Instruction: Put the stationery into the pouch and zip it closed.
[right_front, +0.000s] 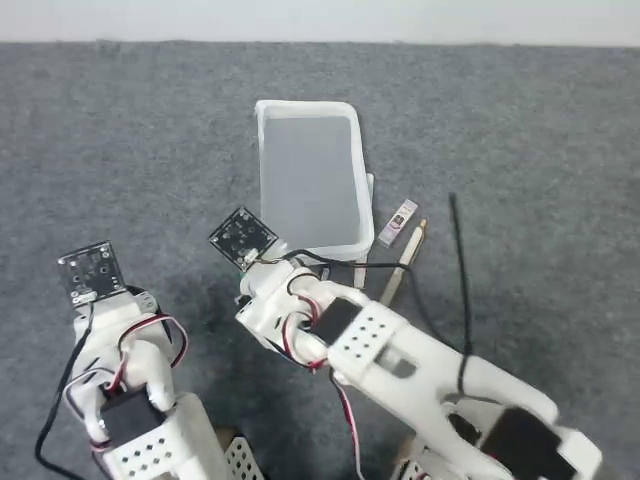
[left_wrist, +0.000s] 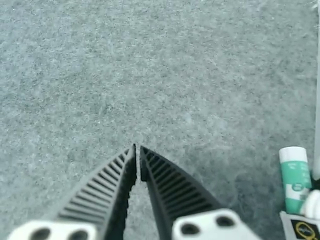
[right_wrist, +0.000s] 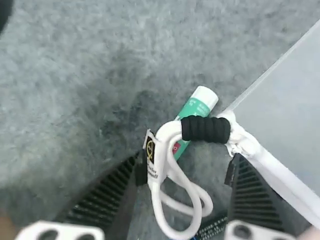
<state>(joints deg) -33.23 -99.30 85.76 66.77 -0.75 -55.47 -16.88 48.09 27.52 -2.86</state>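
Right gripper (right_wrist: 186, 165) up front: jaws apart, straddling the white cord loop (right_wrist: 169, 132) w/ a black sleeve (right_wrist: 205, 129) at the pouch (right_wrist: 290, 90) corner, not clamped on anything. Green tube (right_wrist: 199, 107) is partly hidden behind the loop, just beside the pouch edge. From above, that arm bends fwd and covers the corner. Left gripper (left_wrist: 137, 150): tips together over bare carpet (left_wrist: 150, 75). Pencil (right_front: 405, 262) lies beside the pouch.

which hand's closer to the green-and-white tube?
Right. The right hand is open at the green-and-white tube, a white cable bundle in its gap. The left hand is shut over carpet, the tube off to one side.
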